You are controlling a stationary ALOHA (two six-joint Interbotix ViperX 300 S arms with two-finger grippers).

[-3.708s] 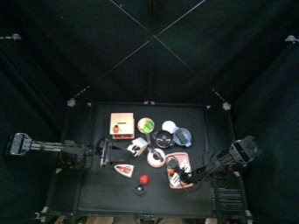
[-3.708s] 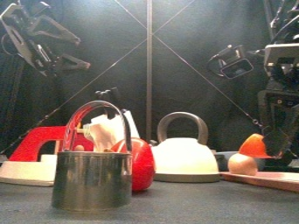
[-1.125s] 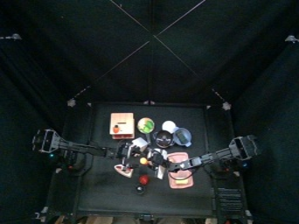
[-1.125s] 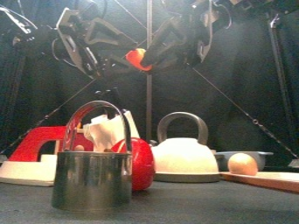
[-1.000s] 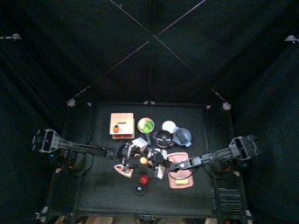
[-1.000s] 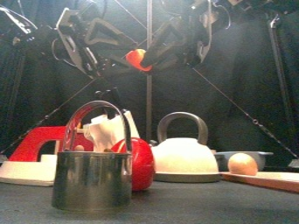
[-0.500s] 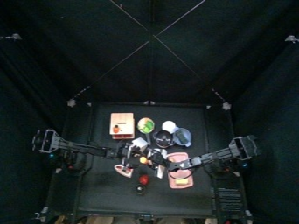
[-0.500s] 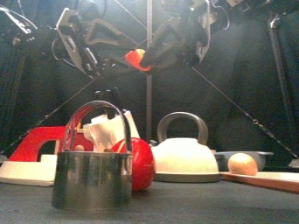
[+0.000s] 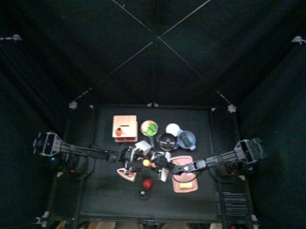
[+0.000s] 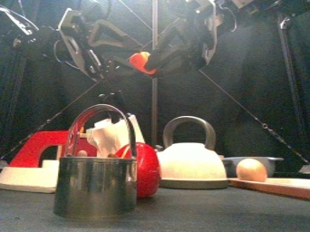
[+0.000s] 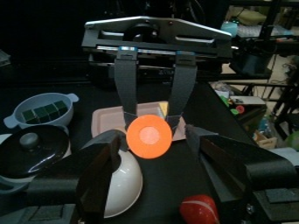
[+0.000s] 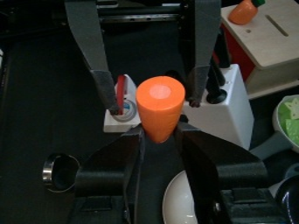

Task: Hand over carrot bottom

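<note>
The carrot bottom (image 10: 141, 62), a stubby orange piece, hangs in mid-air above the table's middle (image 9: 146, 164). My right gripper (image 12: 160, 131) is shut on it; its orange end (image 12: 160, 93) sticks out from between the jaws. In the left wrist view the carrot bottom's round end (image 11: 149, 137) faces the camera, pinched by the right gripper's fingers (image 11: 183, 83). My left gripper (image 11: 163, 171) is open, its jaws standing wide on either side of the carrot bottom and not touching it. The left gripper's fingers (image 12: 86, 44) show in the right wrist view.
On the table below stand a metal pot with a bail handle (image 10: 94, 186), a round red item (image 10: 147, 170), a white kettle (image 10: 191, 163) and an egg (image 10: 251, 169) on a pink tray (image 10: 281, 187). A box and bowls (image 9: 149, 129) lie at the back.
Since 3.7 s ago the right gripper lifted the carrot bottom off the tray and both arms met over the middle. Over the last second they have barely moved.
</note>
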